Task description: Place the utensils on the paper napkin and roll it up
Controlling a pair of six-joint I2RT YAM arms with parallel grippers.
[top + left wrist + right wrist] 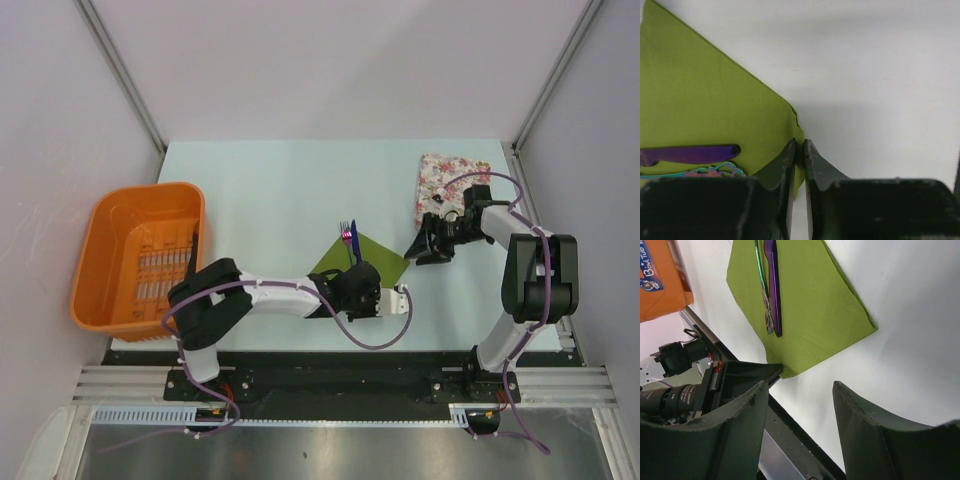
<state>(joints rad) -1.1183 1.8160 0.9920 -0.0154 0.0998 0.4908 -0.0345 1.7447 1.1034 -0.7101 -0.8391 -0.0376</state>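
The olive-green paper napkin [365,262] lies flat near the table's middle, one corner pointing away. The utensils [350,240], with blue-purple handles, lie side by side on its far-left part, tips past the far edge. In the left wrist view a purple handle [692,154] and an iridescent piece [715,171] rest on the napkin [705,95]. My left gripper [362,296] [799,149] is shut on the napkin's near corner. My right gripper [430,246] [799,390] is open and empty, just right of the napkin [810,300]; the utensils [772,290] show there too.
An orange basket [140,255] stands at the left edge, also in the right wrist view [660,275]. A pink-and-white floral pad [450,180] lies at the back right, behind my right arm. The table's near edge and black rail run just below the napkin.
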